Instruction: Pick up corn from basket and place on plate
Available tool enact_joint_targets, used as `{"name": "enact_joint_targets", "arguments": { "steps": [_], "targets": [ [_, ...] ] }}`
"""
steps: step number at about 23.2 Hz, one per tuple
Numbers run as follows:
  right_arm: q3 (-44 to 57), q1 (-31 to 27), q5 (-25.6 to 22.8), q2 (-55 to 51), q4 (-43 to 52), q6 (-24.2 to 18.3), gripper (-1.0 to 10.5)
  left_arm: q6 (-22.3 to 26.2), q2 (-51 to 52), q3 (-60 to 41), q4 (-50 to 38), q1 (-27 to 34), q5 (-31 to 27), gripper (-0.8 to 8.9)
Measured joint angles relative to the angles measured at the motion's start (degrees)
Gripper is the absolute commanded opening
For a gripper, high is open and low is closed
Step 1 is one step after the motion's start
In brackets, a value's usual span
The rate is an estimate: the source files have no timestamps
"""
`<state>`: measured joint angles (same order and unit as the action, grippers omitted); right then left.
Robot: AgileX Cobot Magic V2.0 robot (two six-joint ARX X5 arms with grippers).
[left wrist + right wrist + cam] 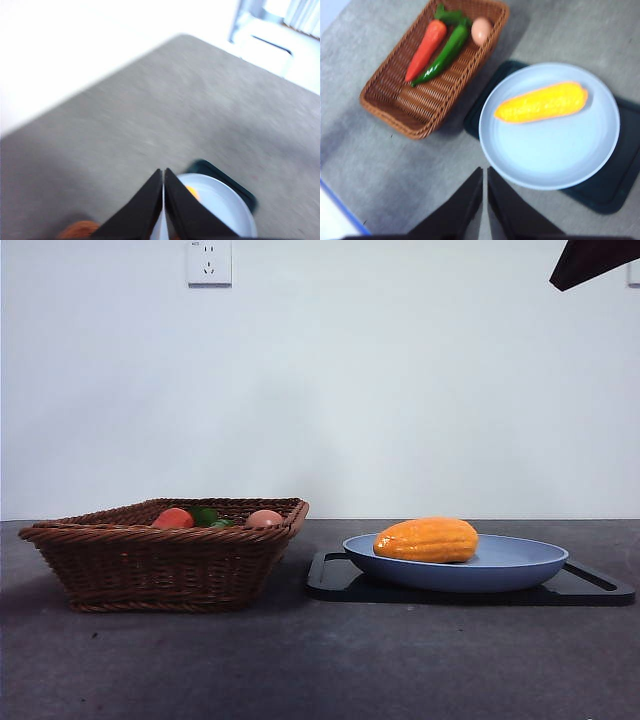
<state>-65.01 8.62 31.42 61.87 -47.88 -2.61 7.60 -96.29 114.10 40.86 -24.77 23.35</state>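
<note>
Resting on plate (520,165): corn (542,102), beyond right claw (485,172) | both claws pinched together, empty; left claw (163,175) high | next: nothing but retreat.

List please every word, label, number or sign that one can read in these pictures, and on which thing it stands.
None: no readable text appears in any view.
The corn, the plate, the basket and the black tray show no label.
The wall socket has only its holes, no readable marking.
</note>
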Motion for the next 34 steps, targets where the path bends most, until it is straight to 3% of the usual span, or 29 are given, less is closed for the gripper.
{"name": "enact_joint_targets", "arguments": {
  "steps": [3, 6, 16, 22, 34],
  "targets": [
    [0.00, -0.02, 0.00, 0.00, 2.82, 0.00, 0.0, 0.20, 5.81, -1.68, -0.46, 7.19, 0.11, 0.08],
    [0.00, 0.00, 0.02, 0.00, 5.84, 0.00, 0.0, 0.24, 12.83, -9.51, -2.86, 13.97, 0.46, 0.08],
    [0.00, 0.00, 0.02, 0.00, 15.15, 0.00, 0.0, 0.26, 49.51, -59.56, -27.08, 31.78, 0.50, 0.08],
    [0.00, -0.02, 0.00, 0.00, 19.34, 0.00, 0.0, 0.15, 69.26, -85.20, -33.00, 33.88, -5.57, 0.08],
    [0.00, -0.02, 0.00, 0.00, 21.99, 0.00, 0.0, -3.85, 86.16, -105.00, -32.98, 33.92, -11.96, 0.08]
  ]
}}
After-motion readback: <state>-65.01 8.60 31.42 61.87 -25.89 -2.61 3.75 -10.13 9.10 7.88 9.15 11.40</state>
